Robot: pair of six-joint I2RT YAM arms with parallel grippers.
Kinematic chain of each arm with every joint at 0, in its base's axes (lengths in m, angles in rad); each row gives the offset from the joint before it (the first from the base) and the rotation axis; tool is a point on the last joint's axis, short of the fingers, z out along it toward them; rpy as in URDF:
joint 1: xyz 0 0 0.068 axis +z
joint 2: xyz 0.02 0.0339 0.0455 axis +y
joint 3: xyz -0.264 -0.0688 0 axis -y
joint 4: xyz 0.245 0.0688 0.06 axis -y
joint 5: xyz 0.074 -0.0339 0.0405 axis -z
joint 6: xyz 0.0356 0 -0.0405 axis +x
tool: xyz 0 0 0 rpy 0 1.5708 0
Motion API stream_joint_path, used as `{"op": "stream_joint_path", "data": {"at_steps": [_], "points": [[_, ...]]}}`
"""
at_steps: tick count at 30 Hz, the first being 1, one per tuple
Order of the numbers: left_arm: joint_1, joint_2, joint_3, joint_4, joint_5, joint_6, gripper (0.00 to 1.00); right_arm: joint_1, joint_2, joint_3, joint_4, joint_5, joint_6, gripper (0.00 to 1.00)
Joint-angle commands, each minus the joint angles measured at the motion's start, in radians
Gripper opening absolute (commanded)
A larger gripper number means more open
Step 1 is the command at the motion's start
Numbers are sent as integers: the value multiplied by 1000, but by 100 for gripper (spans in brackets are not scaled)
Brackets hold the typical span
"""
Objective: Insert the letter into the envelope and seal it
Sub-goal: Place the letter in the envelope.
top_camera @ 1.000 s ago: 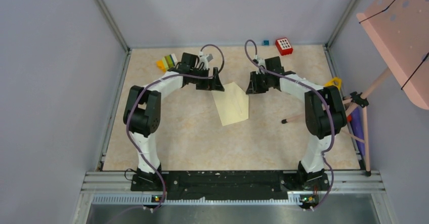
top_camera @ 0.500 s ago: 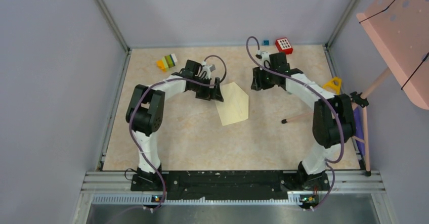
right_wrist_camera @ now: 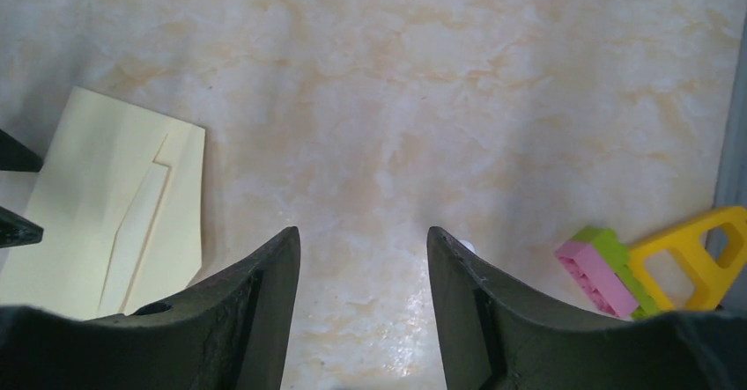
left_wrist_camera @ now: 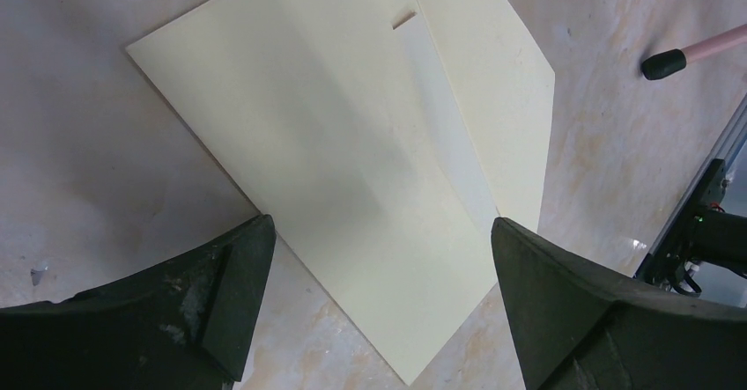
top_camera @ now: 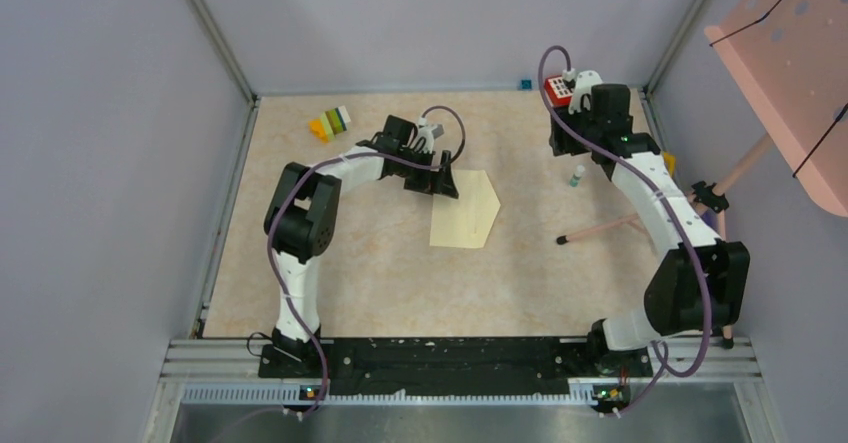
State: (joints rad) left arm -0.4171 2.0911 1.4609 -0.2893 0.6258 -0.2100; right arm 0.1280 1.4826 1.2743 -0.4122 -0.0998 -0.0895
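Note:
The pale cream envelope (top_camera: 466, 208) lies flat mid-table, its pointed end toward the right. My left gripper (top_camera: 443, 185) is at its upper left edge, open. In the left wrist view a corner of the envelope (left_wrist_camera: 352, 143) lies between the wide-apart fingers (left_wrist_camera: 238, 293) of the left gripper (left_wrist_camera: 380, 225) and touches them. My right gripper (top_camera: 560, 146) is at the back right, away from the paper, open over bare table (right_wrist_camera: 361, 240). The envelope (right_wrist_camera: 114, 205) shows at that view's left edge. The letter is hidden.
A small white and green stick (top_camera: 577, 175) lies below the right gripper. A red block (top_camera: 560, 88) sits at the back. Coloured bricks (top_camera: 330, 123) lie back left. A pink stick with a black tip (top_camera: 562, 240) and a tripod stand at the right. The right wrist view shows a pink-green brick (right_wrist_camera: 603, 262) and a yellow triangle (right_wrist_camera: 696, 262).
The right arm drew back to the far right corner while its jaws widened. The left gripper slid right and the envelope turned with it. A small stick now shows on the table.

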Motion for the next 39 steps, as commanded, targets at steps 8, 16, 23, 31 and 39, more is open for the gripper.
{"op": "stream_joint_path", "data": {"at_steps": [8,16,23,31,39], "points": [[12,-138,-85,41,9,5,99,-15,39,-58,33,182,-64,57],[14,-296,-282,67,33,67,98,-21,84,-72,39,221,-71,62],[-23,-262,-342,87,55,52,98,-50,108,-71,35,221,-73,63],[-66,-202,-329,120,74,29,98,-116,104,-86,17,117,-72,68],[-76,-188,-321,144,90,7,98,-117,139,-89,6,69,-99,71]]}}
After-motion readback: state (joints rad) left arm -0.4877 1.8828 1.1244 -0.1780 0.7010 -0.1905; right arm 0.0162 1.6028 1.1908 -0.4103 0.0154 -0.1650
